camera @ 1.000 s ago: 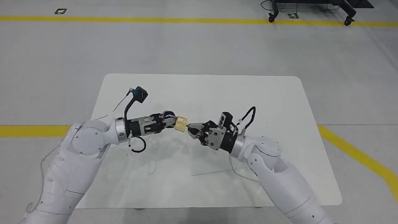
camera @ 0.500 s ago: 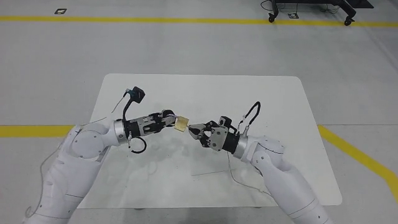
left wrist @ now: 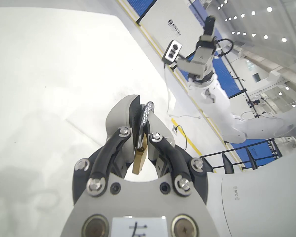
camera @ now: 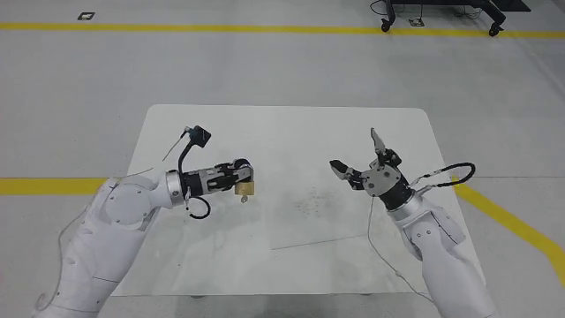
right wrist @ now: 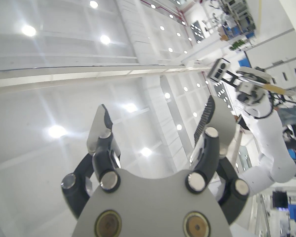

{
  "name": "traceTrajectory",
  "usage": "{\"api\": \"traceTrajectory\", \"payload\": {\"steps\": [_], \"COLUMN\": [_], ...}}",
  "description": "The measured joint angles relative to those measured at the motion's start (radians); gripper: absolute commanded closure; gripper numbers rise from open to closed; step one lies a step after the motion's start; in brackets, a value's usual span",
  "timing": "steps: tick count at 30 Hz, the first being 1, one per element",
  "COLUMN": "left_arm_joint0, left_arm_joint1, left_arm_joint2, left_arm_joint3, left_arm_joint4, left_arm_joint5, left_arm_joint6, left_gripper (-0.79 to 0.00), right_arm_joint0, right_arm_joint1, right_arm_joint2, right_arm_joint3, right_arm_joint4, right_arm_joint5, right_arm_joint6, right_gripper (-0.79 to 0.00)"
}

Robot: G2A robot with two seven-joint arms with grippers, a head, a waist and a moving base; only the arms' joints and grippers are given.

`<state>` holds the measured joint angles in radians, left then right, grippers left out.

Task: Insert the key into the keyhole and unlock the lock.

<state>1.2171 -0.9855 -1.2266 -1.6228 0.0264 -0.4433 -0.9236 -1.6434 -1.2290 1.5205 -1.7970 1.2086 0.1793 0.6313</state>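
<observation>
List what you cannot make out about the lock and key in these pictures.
Keyhole: in the left wrist view the left gripper's fingers cover most of the lock.
Silvery piece between those fingers: key or shackle, cannot tell; the fingers hide the rest.
Locked or unlocked: in the top view the lock is too small to tell.

Lock [camera: 244,190] is held in the left gripper [camera: 244,177], above the table [camera: 291,124]. Right gripper [camera: 355,148] is to the right of the lock, well apart from it, also above the table.
</observation>
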Motion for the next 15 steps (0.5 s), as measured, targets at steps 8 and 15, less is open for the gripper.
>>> {"api": "traceTrajectory", "payload": {"steps": [8,15], "left_arm_joint0": [-0.173,-0.364], "left_arm_joint1": [-0.050,-0.140], "left_arm_joint2": [0.246,0.500], "left_arm_joint3": [0.006,0.187], "left_arm_joint4": [0.138,0.141], "left_arm_joint5": [0.298,0.413], "left_arm_joint6": [-0.112,-0.143], "left_gripper": [0.000,0.000], "right_arm_joint0": [-0.022,-0.022], "right_arm_joint1": [0.002,0.002], "right_arm_joint2": [0.046,0.047], "right_arm_joint3": [-0.002,-0.002], "right_arm_joint4": [0.026,0.026], "right_arm_joint5": [-0.015,-0.015], "right_arm_joint6": [0.011,0.011], "right_gripper": [-0.785,-0.785]}}
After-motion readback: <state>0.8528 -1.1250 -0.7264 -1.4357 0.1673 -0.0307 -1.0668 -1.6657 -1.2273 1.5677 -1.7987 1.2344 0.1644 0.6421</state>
